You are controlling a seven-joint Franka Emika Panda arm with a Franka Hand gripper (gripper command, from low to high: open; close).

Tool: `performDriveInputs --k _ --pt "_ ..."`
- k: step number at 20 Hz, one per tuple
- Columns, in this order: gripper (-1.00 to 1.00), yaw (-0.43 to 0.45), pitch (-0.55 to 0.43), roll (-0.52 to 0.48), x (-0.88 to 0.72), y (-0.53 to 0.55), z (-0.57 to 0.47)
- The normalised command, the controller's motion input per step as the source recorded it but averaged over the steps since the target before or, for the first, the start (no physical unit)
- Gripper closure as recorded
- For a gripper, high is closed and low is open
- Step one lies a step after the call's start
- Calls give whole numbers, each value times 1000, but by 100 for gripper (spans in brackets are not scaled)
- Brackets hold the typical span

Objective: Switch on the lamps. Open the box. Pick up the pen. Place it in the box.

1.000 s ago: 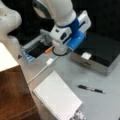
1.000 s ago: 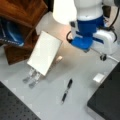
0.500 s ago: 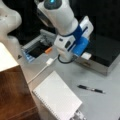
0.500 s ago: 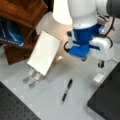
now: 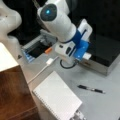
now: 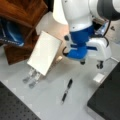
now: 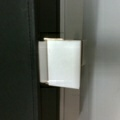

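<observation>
Black-lidded, silvery-sided flat box (image 5: 107, 56) lies shut, white front tag (image 7: 63, 63) just under the gripper (image 5: 83, 58), which is fully open. Slim black pen (image 6: 67, 90) lies near the box, untouched.

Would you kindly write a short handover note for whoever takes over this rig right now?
Gripper: above the box's front edge in a front view; wrist view looks straight at the white tag. Holds nothing visible.
Box: lid shut.
Pen: lying on the table, apart from box.
Lamp shade: partly in view; whether lit cannot be told.
Left: box unopened, pen not picked or boxed.
</observation>
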Motion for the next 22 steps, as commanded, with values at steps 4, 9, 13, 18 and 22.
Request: performDriveInputs --k 4,9,13,18,22 --pt "-100 17 -61 260 118 -14 -241" --pt "-100 30 -127 263 129 6 -211" --pt "-100 40 -117 227 82 -2 -140" --pt "-100 50 -53 230 20 15 -75" --pt "-100 8 -25 300 4 77 -131"
